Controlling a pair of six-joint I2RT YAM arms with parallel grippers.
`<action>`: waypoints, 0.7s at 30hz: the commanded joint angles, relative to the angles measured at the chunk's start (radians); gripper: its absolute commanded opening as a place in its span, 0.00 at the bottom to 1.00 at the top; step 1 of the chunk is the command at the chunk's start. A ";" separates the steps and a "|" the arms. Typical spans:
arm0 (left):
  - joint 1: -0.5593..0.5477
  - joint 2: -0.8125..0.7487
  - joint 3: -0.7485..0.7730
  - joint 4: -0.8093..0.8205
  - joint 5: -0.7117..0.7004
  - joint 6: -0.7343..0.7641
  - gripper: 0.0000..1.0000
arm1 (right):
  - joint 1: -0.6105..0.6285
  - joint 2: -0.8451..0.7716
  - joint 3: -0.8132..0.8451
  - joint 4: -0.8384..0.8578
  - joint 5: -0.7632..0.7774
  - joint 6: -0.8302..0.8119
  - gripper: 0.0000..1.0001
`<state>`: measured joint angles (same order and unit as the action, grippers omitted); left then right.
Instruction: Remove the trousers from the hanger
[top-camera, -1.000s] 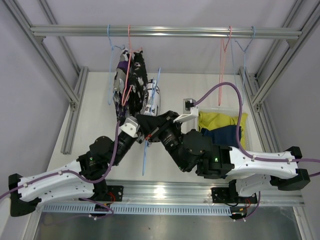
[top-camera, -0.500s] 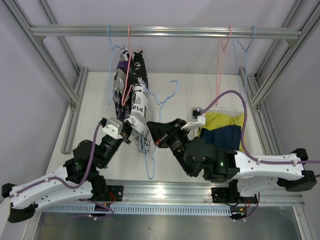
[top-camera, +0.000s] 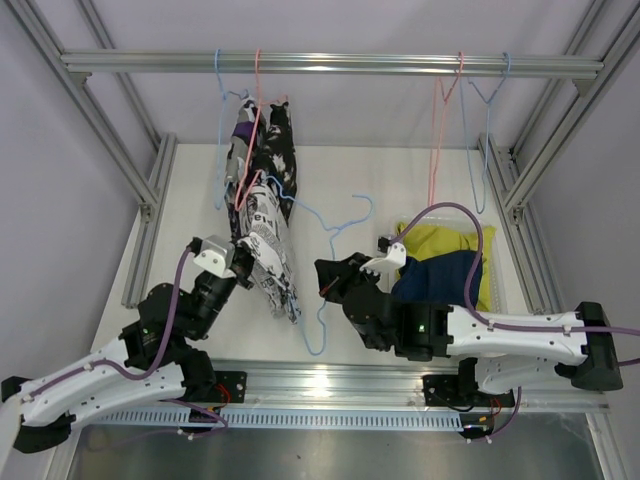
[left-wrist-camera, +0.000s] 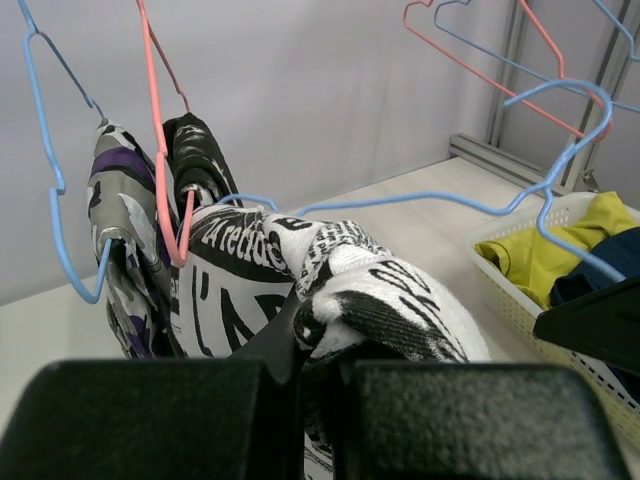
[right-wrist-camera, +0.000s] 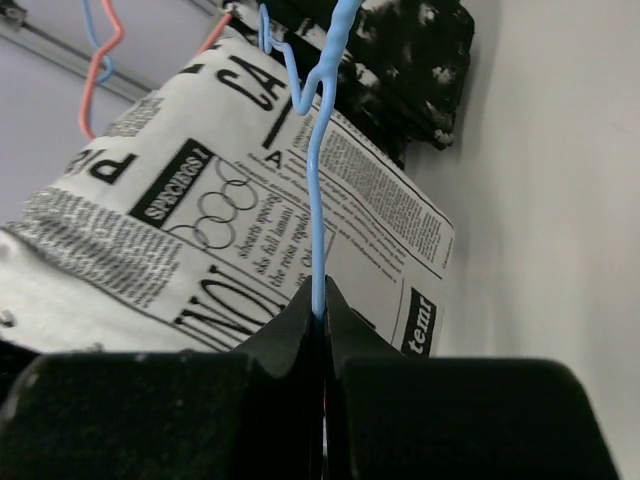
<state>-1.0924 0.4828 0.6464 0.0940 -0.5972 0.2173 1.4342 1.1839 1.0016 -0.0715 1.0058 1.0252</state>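
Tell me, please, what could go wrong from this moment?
The left fingers pinch only a bunched fold of the newspaper-print trousers; it may slip out. The right fingers clamp the wire of the blue hanger, which could twist or snag the cloth. The pink hanger close beside might get dragged along.

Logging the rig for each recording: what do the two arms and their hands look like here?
The left arm and right arm match: white shell links, chunky black joint housings, and a purple cable looping along each. A white camera bracket sits at each wrist. The left hand and right hand have blocky matte black fingers. No readable markings.
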 joint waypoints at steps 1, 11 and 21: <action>0.008 -0.030 0.013 0.115 0.027 -0.024 0.01 | -0.012 0.035 -0.023 -0.023 0.097 0.105 0.00; 0.009 -0.026 0.032 0.066 0.096 -0.073 0.01 | -0.064 0.233 -0.032 -0.148 0.111 0.245 0.00; 0.008 -0.056 0.084 -0.022 0.287 -0.137 0.01 | -0.123 0.286 -0.096 -0.143 0.065 0.295 0.00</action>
<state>-1.0897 0.4568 0.6441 -0.0071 -0.4511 0.1272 1.3296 1.4704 0.9249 -0.2256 1.0195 1.2514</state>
